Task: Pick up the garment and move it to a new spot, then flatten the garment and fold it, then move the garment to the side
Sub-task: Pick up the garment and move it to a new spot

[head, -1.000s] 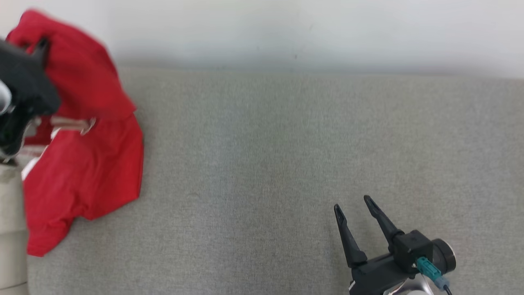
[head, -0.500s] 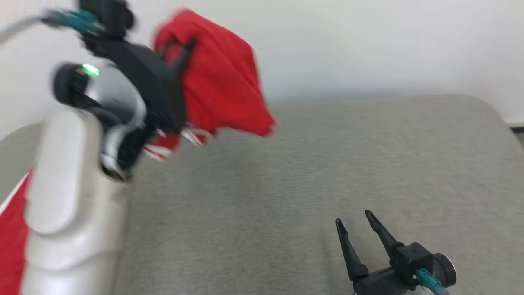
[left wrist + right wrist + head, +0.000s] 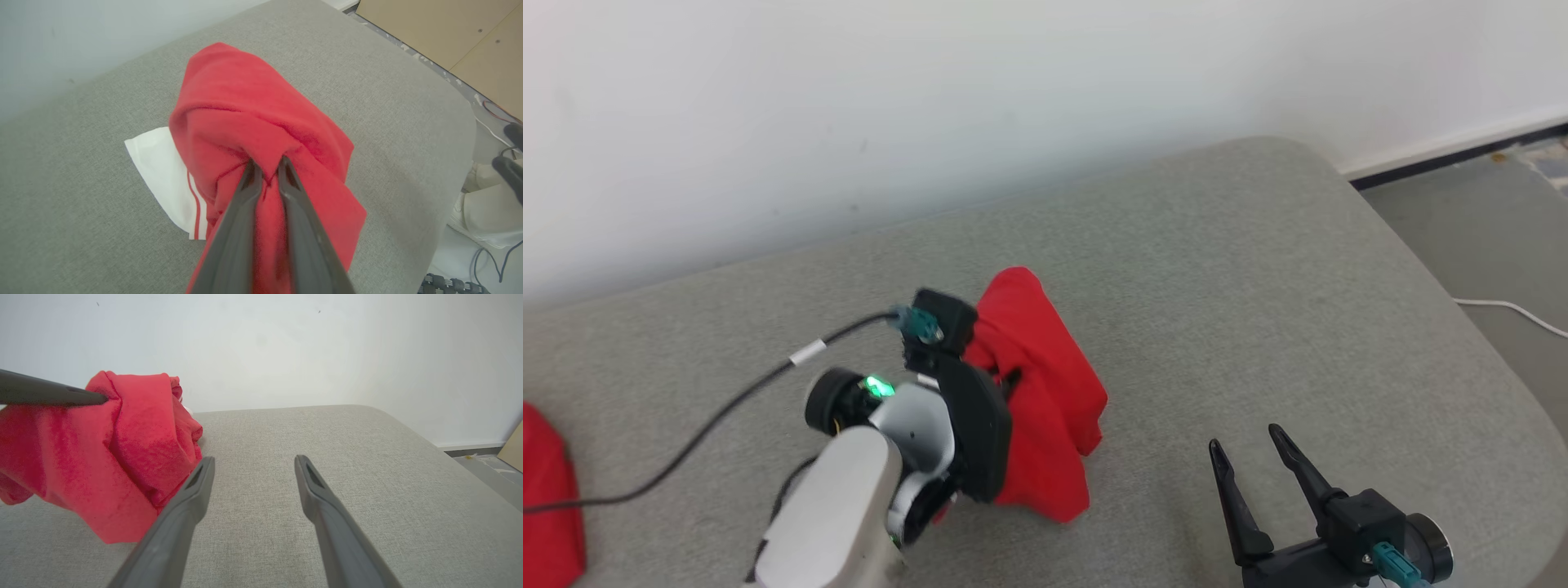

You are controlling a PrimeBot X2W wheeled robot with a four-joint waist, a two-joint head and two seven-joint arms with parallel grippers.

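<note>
The red garment (image 3: 1045,392) hangs bunched near the middle of the grey cushioned surface (image 3: 1258,269), its lower folds touching the surface. My left gripper (image 3: 265,165) is shut on a fold at the top of the garment (image 3: 261,114). A white part with red stripes (image 3: 163,175) lies on the surface beneath. My right gripper (image 3: 1245,441) stands open at the lower right, apart from the cloth. In the right wrist view my right gripper (image 3: 254,459) holds nothing, with the garment (image 3: 122,457) to its left and a left finger (image 3: 49,394) pinching it.
A white wall runs behind the surface. More red cloth (image 3: 547,498) lies at the left edge. The surface's rounded right end drops to a floor with a white cable (image 3: 1511,309). Brown board (image 3: 449,28) and white things (image 3: 482,212) lie past that end.
The head camera has swung right. My left gripper has carried the garment from the far left to the middle of the surface and lowered it. The right gripper has stayed open.
</note>
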